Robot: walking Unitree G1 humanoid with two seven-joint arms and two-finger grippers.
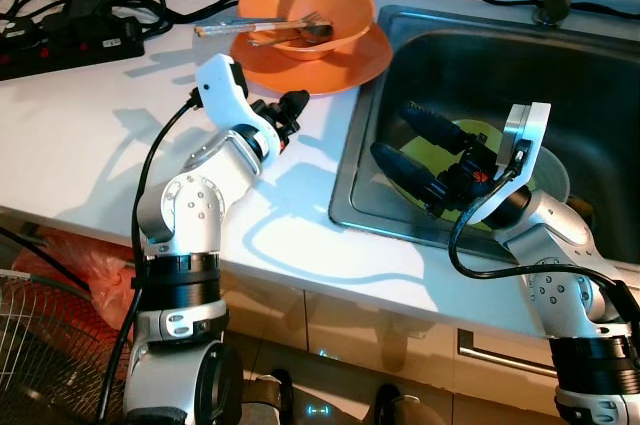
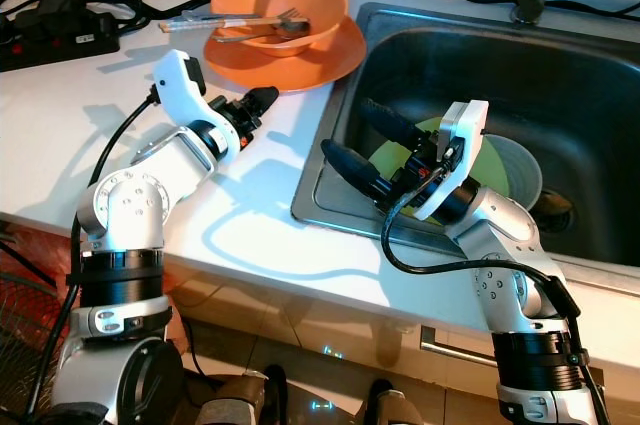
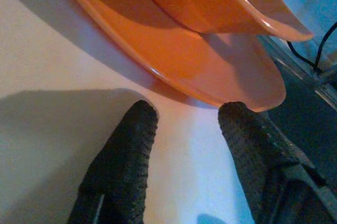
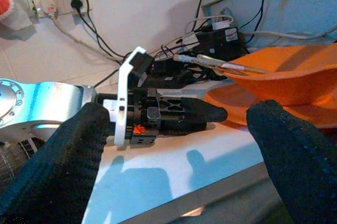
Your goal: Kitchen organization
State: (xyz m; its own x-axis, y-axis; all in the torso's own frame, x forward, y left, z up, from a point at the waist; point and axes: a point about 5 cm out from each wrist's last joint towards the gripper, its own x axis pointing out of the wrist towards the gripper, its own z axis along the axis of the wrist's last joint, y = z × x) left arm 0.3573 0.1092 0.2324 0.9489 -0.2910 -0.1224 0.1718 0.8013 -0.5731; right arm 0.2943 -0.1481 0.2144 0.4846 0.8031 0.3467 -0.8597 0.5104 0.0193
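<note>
**Stacked dishes could slide off the bench edge**

The left tool [image 1: 292, 110] lies low on the white bench [image 1: 90, 135], its fingers spread and empty, tips just short of the rim of the orange plate [image 1: 345, 63]. An orange bowl [image 1: 310, 5] sits on that plate with a fork [image 1: 300, 23] and chopsticks [image 1: 235, 28] loose inside. A push rather than a clean pinch would likely shove the stack toward the sink [image 1: 470, 55] or rattle the cutlery out. The right tool [image 1: 415, 150] hangs spread and empty over the sink above a green plate [image 1: 480, 135]; swinging across, it may clip the sink rim.
</note>
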